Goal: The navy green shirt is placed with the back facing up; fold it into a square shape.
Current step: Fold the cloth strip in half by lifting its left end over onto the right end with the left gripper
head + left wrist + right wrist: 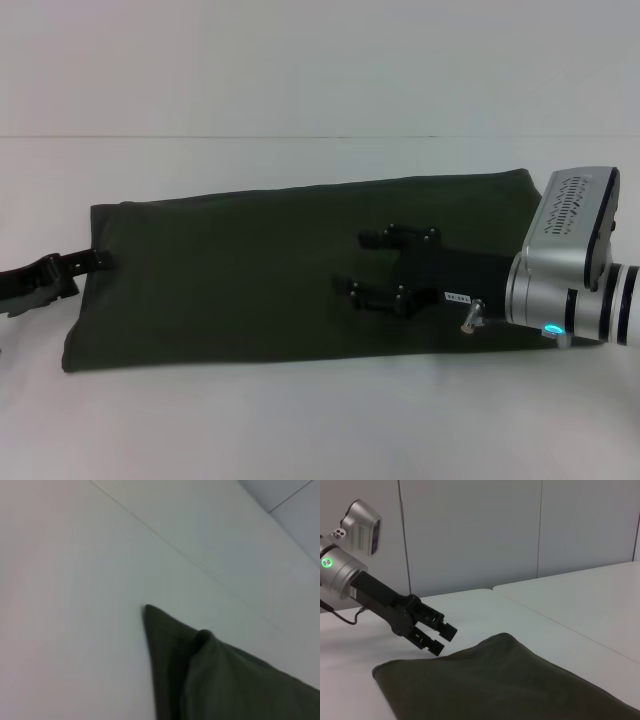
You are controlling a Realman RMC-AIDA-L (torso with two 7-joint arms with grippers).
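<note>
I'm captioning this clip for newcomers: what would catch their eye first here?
A large dark olive-green cotton shirt, already folded into a long band, lies across the white table. The right pincer, black, fingers apart, hangs over the band's middle on a silver arm. The left pincer sits at the shirt's left end; its fingers are apart at the cloth's edge.

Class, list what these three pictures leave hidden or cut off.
- The navy green shirt underside: every view, pressed to the table.
- Shirt under the right claw: head view, the claw covers it.
- Left claw: head view, its arm is cut by the left edge.
</note>
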